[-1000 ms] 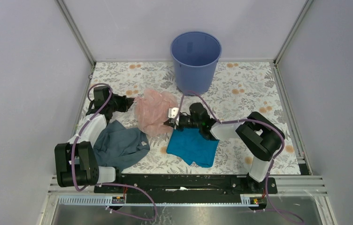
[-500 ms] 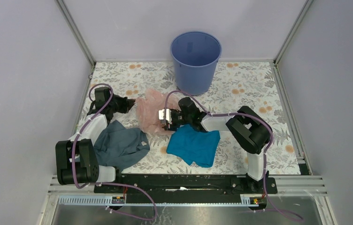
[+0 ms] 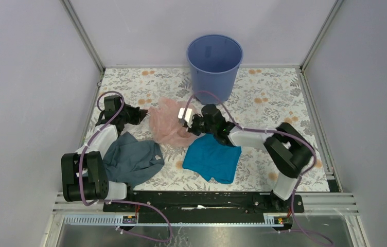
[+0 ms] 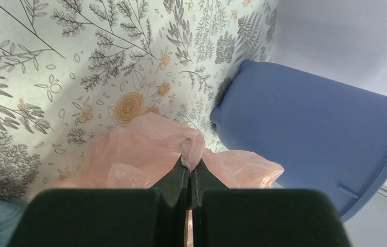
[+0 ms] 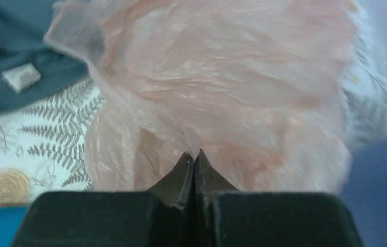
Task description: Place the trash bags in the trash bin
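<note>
Both pairs of jaws are closed on the pink trash bag (image 3: 168, 123). In the left wrist view the left gripper (image 4: 190, 167) pinches a gathered peak of film between its tips. In the right wrist view the right gripper (image 5: 193, 157) is shut on a fold low on the bag's billowed side. Seen from above, the left holds the bag's 9 o'clock edge and the right its 3 o'clock edge, with the bag slack on the table (image 3: 263, 98) between them.

The trash bin (image 3: 214, 64) stands upright at the table's 12 o'clock, just beyond the bag's 1 o'clock corner. The bag is still outside it.

The step in hand looks like lifting and carrying. Done well, both arms would rise together so the film stays lightly stretched and neither pinch tears or slips (thin plastic gives little warning). They should clear the rim before swinging toward 12 o'clock. The bag should hang over the bin's mouth before either jaw lets go. The teal cloth (image 3: 212, 159) at the bag's 5 o'clock and the grey cloth (image 3: 129, 159) at its 7 o'clock lie near. Both should stay out of the lift.

Against half a second ago, the right gripper has moved toward 1 o'clock, nearer the bin. It has drawn its side of the bag with it, and its elbow has swung out toward 3 o'clock. The left arm has hardly shifted.
</note>
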